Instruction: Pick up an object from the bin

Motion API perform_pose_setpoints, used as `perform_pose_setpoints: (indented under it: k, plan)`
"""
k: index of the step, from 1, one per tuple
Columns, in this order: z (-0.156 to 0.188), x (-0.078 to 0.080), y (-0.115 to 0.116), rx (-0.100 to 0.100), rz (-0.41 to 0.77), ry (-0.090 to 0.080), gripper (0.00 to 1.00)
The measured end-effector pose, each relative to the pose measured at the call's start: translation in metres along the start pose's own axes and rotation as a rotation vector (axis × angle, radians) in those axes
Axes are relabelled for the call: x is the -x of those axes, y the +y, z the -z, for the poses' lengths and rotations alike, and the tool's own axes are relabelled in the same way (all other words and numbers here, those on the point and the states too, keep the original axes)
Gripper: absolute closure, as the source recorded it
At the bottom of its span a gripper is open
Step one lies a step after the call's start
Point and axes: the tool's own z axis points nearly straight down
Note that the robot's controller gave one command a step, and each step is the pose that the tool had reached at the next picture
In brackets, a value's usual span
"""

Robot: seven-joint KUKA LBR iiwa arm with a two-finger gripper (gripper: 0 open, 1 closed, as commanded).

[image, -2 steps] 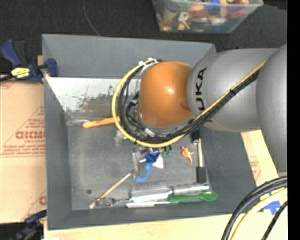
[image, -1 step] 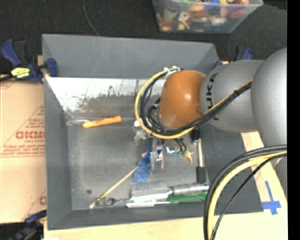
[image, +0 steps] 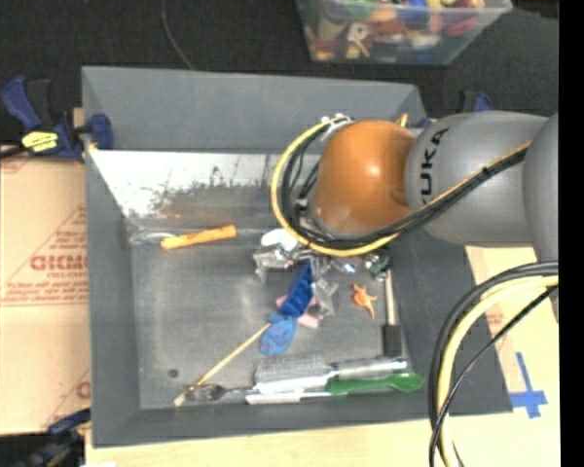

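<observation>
A: Camera view. End effector (image: 310, 261) sits low at mid-bin, under the orange wrist cover (image: 362, 175). How far open: cannot tell. Nothing visible in its hold.

B: Nearest thing?

A: Blue plastic piece (image: 297, 298), just beside the end effector on the near-wall side. Its long axis slants away toward lower left. Small orange figure (image: 364, 300) lies near, on the arm's side. Orange marker (image: 199, 236) is well apart, opposite.

B: Surface, room?

A: Grey bin (image: 190, 309) on tan cardboard; clear tub of toys (image: 399, 13) beyond the far wall.
</observation>
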Motion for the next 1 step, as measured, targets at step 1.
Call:
perform_pose_setpoints:
  k: [1]
  plan:
    - [0.0007,-0.006,0.0231,0.001,-0.524,0.004,0.0]
